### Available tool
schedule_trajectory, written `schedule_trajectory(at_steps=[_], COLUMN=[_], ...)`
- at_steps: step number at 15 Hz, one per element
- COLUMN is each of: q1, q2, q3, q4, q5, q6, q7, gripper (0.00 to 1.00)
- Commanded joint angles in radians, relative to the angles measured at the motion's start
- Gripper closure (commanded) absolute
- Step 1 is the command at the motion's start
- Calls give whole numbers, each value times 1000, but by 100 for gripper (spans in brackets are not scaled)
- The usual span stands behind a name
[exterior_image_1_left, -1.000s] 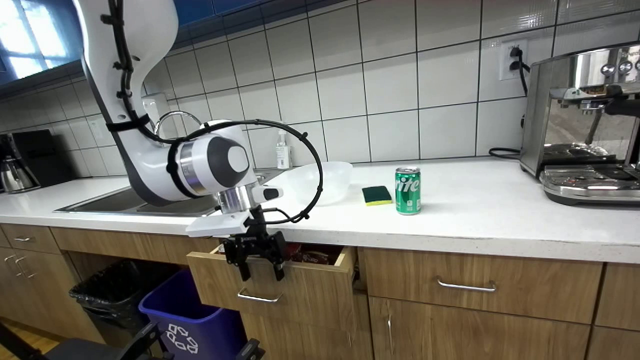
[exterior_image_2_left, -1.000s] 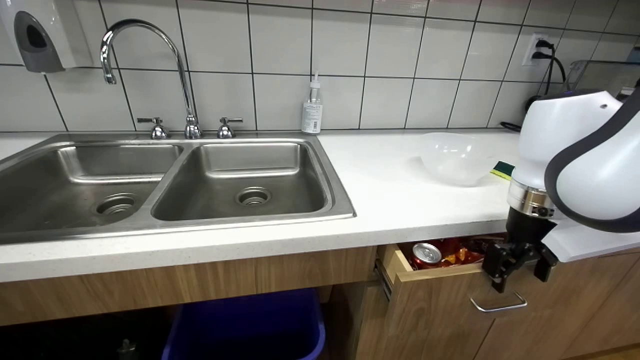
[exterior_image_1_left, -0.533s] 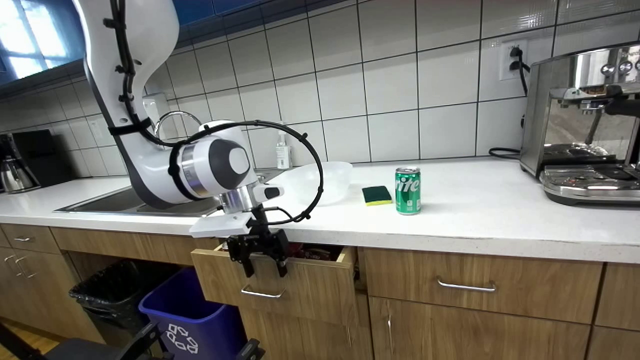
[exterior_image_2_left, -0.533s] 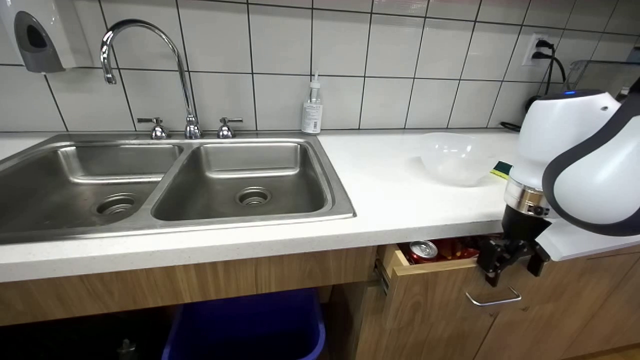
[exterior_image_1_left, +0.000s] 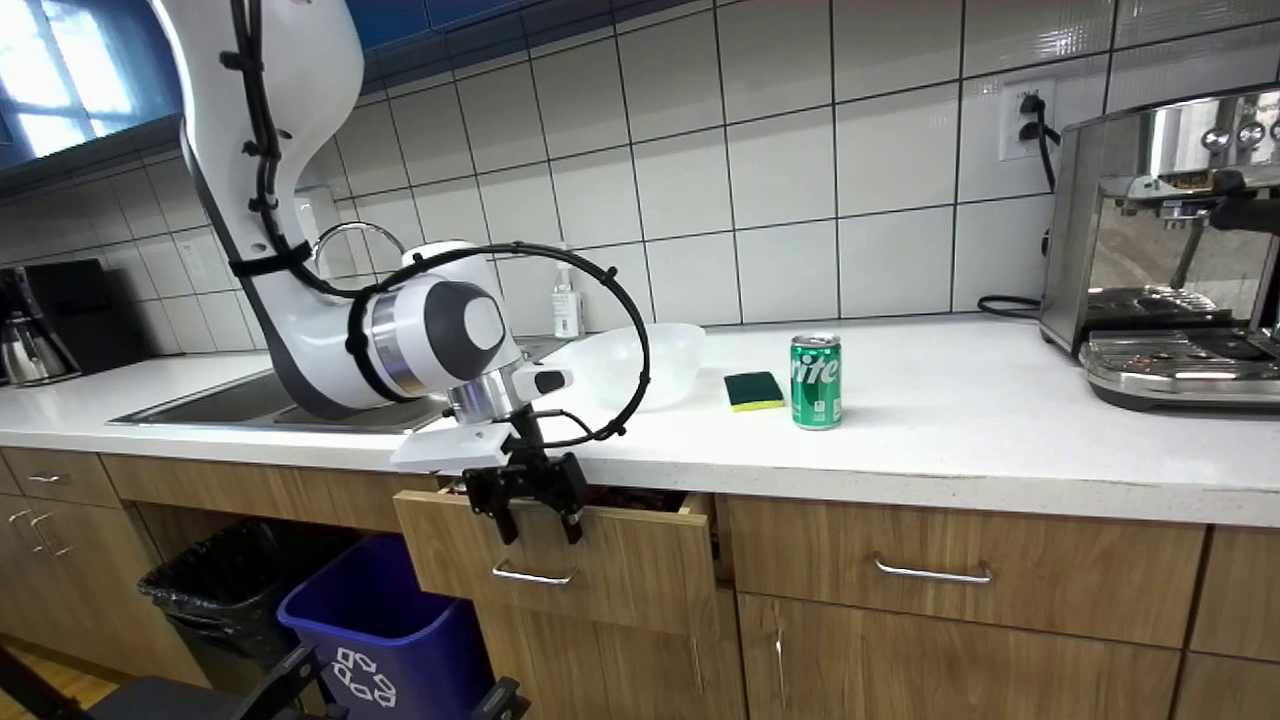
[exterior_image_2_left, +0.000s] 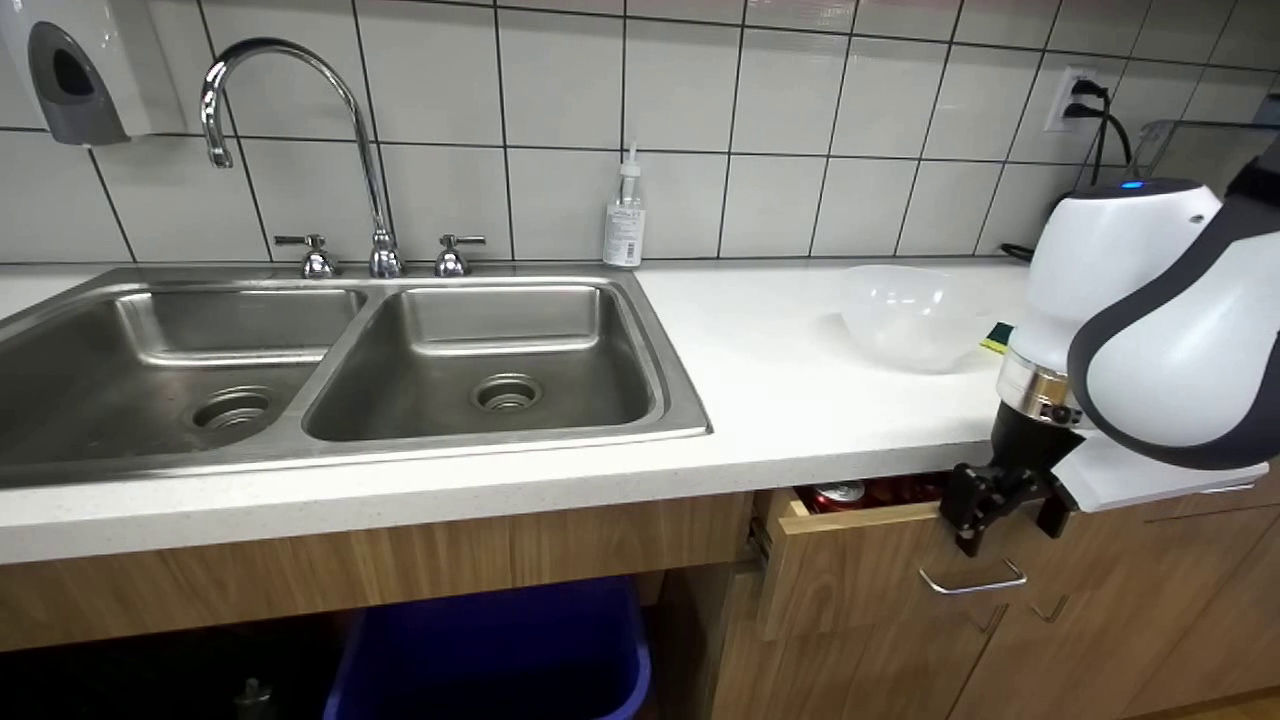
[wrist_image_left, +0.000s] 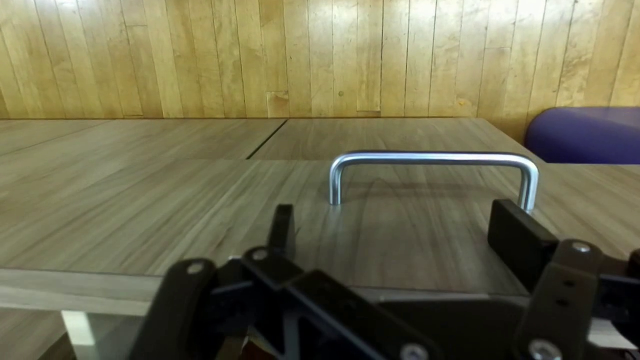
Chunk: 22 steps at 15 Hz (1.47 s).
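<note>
- The gripper (exterior_image_1_left: 542, 530) is wide: its two black fingers (wrist_image_left: 520, 240) stand far apart, with a big gap between them.
- The wooden drawer (exterior_image_1_left: 640, 570) is under the white counter (exterior_image_1_left: 950, 420). It is partly pulled out, so its front sticks out past the counter's edge.
- In both exterior views the gripper points down by the top edge of the drawer's front. I cannot tell if the two touch.
- A shiny metal handle (wrist_image_left: 433, 158) is on the drawer's front, just below the fingertips in both exterior views.
- Inside the drawer, in an exterior view, is a red can (exterior_image_2_left: 836, 497). There is more red stuff beside it, but it is too hidden to name.
- The white arm (exterior_image_1_left: 310, 60) reaches down to the gripper from above.
- On the counter, a green can (exterior_image_1_left: 816, 385) stands upright. Just beside it lies a sponge (exterior_image_1_left: 754, 393), green on top and yellow below.
- A cloudy bowl (exterior_image_2_left: 900, 320) stands near the sponge.
- A silver coffee machine (exterior_image_1_left: 1075, 250) is on the counter, well apart from the gripper.
- A metal sink (exterior_image_2_left: 500, 320) with a tall, curvy tap (exterior_image_2_left: 372, 178) is set in the counter. A pump bottle (exterior_image_2_left: 624, 225) stands at its back corner.
- Below, a blue bin (exterior_image_1_left: 430, 650) stands next to a black bin bag (exterior_image_1_left: 220, 570).
</note>
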Motion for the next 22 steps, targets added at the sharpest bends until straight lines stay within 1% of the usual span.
schedule_trajectory(at_steps=[1, 8, 22], q1=[34, 31, 28], q2=[57, 74, 73], q3=[-19, -12, -12], q4=[64, 85, 88], q5=[31, 71, 101], q6=[44, 60, 103], q7=[31, 20, 22], gripper=[0, 0, 0])
